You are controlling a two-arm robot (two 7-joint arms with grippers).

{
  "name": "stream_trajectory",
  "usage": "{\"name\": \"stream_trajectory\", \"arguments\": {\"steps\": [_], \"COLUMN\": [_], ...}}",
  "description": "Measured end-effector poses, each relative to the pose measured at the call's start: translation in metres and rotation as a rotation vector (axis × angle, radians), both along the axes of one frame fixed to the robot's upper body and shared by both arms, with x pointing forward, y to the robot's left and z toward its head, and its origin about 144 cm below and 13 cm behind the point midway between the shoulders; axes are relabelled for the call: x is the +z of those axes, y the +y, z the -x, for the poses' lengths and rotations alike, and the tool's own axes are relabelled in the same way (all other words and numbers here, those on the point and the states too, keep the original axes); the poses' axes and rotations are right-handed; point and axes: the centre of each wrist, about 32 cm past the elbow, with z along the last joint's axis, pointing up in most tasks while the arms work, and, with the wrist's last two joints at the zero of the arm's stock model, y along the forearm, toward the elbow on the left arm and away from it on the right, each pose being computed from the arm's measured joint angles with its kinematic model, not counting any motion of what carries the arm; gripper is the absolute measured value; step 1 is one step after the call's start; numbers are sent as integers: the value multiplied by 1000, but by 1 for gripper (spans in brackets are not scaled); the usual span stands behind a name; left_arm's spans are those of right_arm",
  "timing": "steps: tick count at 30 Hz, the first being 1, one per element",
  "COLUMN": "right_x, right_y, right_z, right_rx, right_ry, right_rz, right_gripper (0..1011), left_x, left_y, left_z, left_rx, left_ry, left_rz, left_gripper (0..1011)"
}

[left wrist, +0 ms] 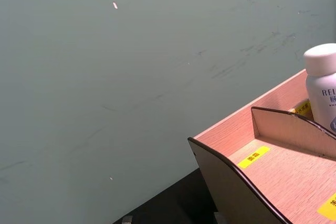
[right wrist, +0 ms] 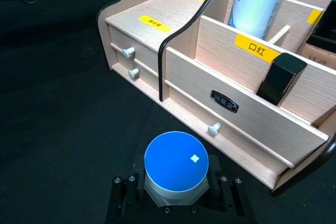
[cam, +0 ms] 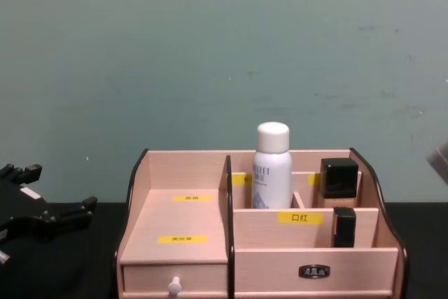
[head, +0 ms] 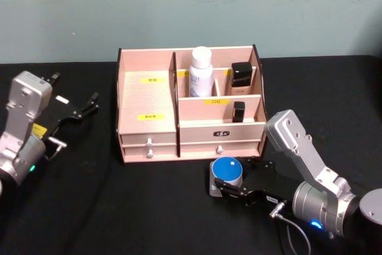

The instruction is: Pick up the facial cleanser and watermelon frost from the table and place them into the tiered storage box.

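in right gripper (right wrist: 177, 184), apparently, watermelon frost (right wrist: 176, 162)

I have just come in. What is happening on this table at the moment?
The robot's right hand is closed around the watermelon frost, a blue-lidded jar, on the black table just in front of the tiered storage box. The facial cleanser already stands upright in a rear compartment of the box. The left hand hangs open to the box's left, holding nothing.

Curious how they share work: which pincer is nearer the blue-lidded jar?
Right. The right pincer sits around the watermelon frost; the left pincer is left of the tiered storage box.
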Motion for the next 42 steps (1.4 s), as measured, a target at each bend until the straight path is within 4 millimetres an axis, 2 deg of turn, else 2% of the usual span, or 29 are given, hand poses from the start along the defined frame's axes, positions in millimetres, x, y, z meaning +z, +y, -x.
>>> {"name": "stream_trajectory", "arguments": {"steps": [12, 21, 30, 42], "right_x": [4, 28, 60, 78], "right_y": [-2, 0, 10, 28], "right_z": [-2, -7, -25, -49], "right_rx": [25, 93, 177, 220], "right_ry": [-20, -55, -110, -159], "right_rz": [-17, -33, -51, -83], "right_gripper": [707, 707, 707, 707], "left_x": [0, 0, 0, 0], "left_y": [0, 0, 0, 0], "left_z": [0, 0, 0, 0], "left_rx": [0, 0, 0, 0], "left_ry": [0, 0, 0, 0], "left_rz": [0, 0, 0, 0], "left_gripper": [1001, 1001, 1001, 1001]}}
